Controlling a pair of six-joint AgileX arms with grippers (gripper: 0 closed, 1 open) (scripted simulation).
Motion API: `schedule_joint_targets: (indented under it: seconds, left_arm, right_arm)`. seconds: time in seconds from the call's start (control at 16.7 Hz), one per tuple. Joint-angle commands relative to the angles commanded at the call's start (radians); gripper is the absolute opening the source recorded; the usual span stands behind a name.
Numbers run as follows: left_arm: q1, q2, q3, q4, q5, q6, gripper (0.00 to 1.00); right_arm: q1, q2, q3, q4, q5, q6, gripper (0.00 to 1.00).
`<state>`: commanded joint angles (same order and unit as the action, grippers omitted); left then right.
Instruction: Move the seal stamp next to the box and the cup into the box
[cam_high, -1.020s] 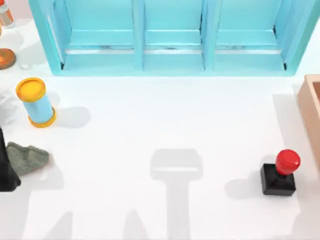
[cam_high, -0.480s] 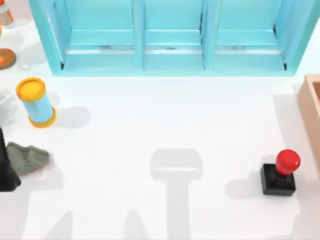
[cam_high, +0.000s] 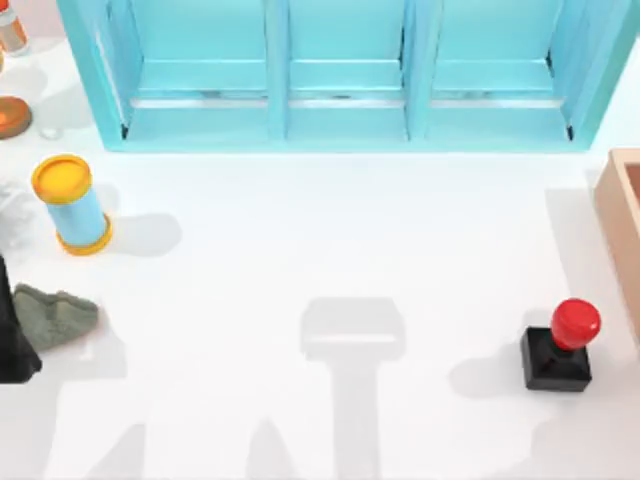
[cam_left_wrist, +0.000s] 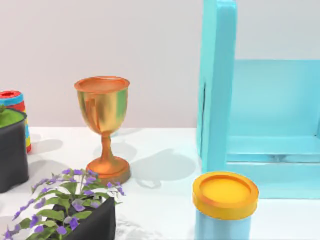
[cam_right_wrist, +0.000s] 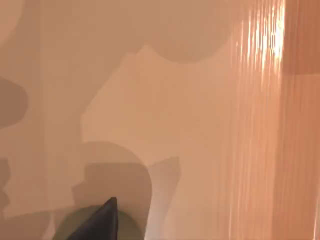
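**Stamp stands by the box, cup low inside it**

Take the box (cam_high: 618, 215) as the marker: it sits at the right edge of the white table (cam_high: 300, 250), tan and thick-walled, only partly in sight from above. The seal stamp (cam_high: 560, 348) stands upright just left of the box's outer wall, black base on the table and red knob on top, with a thin strip of table between them.

The right wrist view looks down into the box, with a pale floor and a glossy, grained wall (cam_right_wrist: 260, 150). The dark tip of the right gripper (cam_right_wrist: 107, 220) pokes in at the edge of that view, and the rounded olive-green cup (cam_right_wrist: 131, 231) lies right under it against the box floor. Whether the jaws are spread or pinching the cup, I cannot tell, nor whether the cup rests on the floor.

The big turquoise cabinet (cam_high: 340, 70) lines the far side of the table. Far across from the box stands a light-blue cylinder (cam_high: 72, 205) with a yellow lid, and a crumpled grey-green cloth (cam_high: 55, 315) lies near it.

The left arm's wrist view faces that far corner: a golden goblet (cam_left_wrist: 102, 125), a purple-flowered plant (cam_left_wrist: 75, 210) in a black pot, the cylinder's lid (cam_left_wrist: 225, 192) and the cabinet's end panel (cam_left_wrist: 218, 85)
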<state>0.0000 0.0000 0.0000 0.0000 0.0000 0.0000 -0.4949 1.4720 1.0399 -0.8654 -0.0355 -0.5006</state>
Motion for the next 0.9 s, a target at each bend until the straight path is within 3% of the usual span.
schedule_joint_targets:
  seconds: [0.3,0.66,0.9]
  left_arm:
    - [0.0,0.0,0.0,0.0,0.0,0.0,1.0]
    - [0.0,0.0,0.0,0.0,0.0,0.0,1.0]
    - [0.0,0.0,0.0,0.0,0.0,0.0,1.0]
  right_arm:
    - [-0.014,-0.025,0.148,-0.088,-0.027,-0.013,1.0]
    - [-0.006,-0.048,0.168,-0.372,0.05,0.005,1.0]
    - [0.003,-0.056,0.159,-0.436,0.075,0.016,1.0]
